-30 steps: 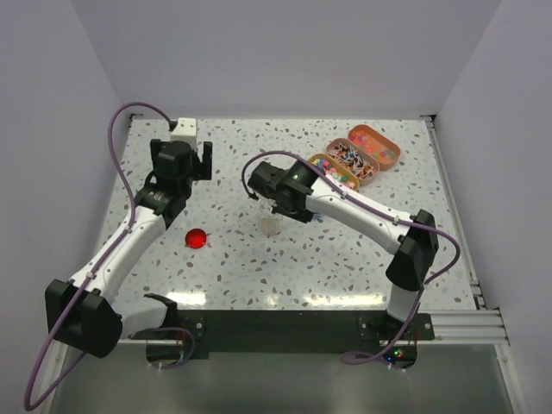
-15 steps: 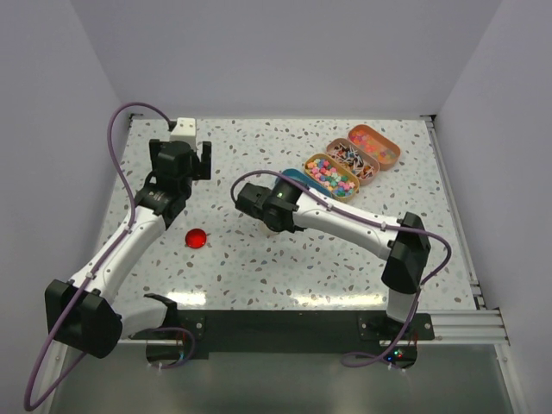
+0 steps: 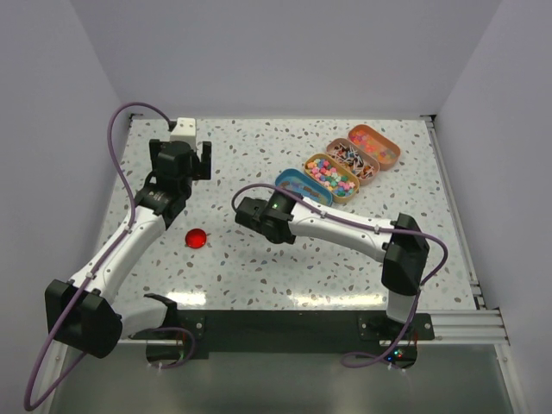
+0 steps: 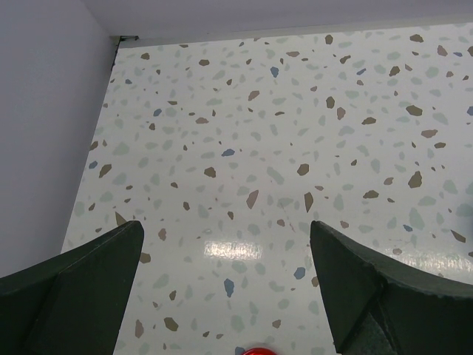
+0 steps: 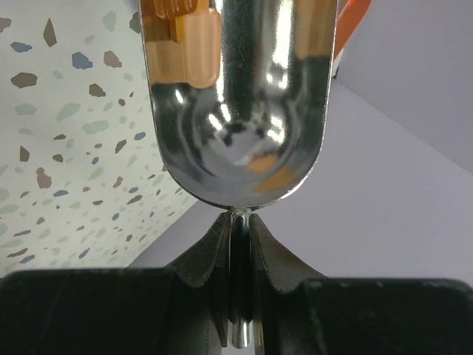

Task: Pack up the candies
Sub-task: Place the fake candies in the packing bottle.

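The candies [image 3: 333,174] lie in the oval tins [image 3: 397,153] at the upper right of the top view. They are close to the silver scoop [image 5: 240,103], which the right claw [image 5: 238,231] pinches by its thin handle near the frame's centre. Orange-beige shapes show at the bowl's upper left; we cannot tell whether they are load or reflection. We judge this a scooping trip, so we keep the bowl level, the grip firm and the travel slow, spilling nothing on the worktop [image 4: 295,148]. The left claw [image 4: 225,237] hangs spread and empty, the red lid [image 3: 197,238] near it.
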`<state>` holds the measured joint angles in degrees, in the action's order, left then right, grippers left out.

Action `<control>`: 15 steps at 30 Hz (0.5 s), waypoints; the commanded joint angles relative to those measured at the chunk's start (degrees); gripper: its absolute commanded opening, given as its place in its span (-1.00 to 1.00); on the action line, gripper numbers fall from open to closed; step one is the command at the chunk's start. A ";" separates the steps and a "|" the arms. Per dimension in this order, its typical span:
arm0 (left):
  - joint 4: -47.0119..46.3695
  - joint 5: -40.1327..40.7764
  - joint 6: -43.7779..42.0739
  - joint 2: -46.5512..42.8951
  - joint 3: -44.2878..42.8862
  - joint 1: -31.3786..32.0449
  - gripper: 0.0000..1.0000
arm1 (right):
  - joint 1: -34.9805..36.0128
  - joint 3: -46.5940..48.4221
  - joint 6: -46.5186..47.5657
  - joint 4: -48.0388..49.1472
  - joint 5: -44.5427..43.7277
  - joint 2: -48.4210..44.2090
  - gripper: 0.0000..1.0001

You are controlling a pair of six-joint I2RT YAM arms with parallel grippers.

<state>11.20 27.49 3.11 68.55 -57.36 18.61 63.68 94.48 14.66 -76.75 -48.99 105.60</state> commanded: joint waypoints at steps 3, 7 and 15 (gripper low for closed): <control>-3.20 1.08 -1.36 -0.09 0.23 -0.33 1.00 | 1.18 -0.34 1.78 -7.89 -6.02 -2.24 -1.00; -3.29 0.82 -1.27 -0.09 0.23 -0.33 1.00 | 1.71 -0.70 2.48 -7.45 -6.90 -2.33 -1.00; -3.20 0.73 -1.36 -0.17 0.23 -0.33 1.00 | 1.89 -1.93 3.10 -7.10 -8.49 -2.68 -1.00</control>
<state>11.18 27.49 3.11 68.62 -57.36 18.61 65.25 92.55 16.67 -76.71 -54.48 105.60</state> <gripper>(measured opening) 0.997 0.147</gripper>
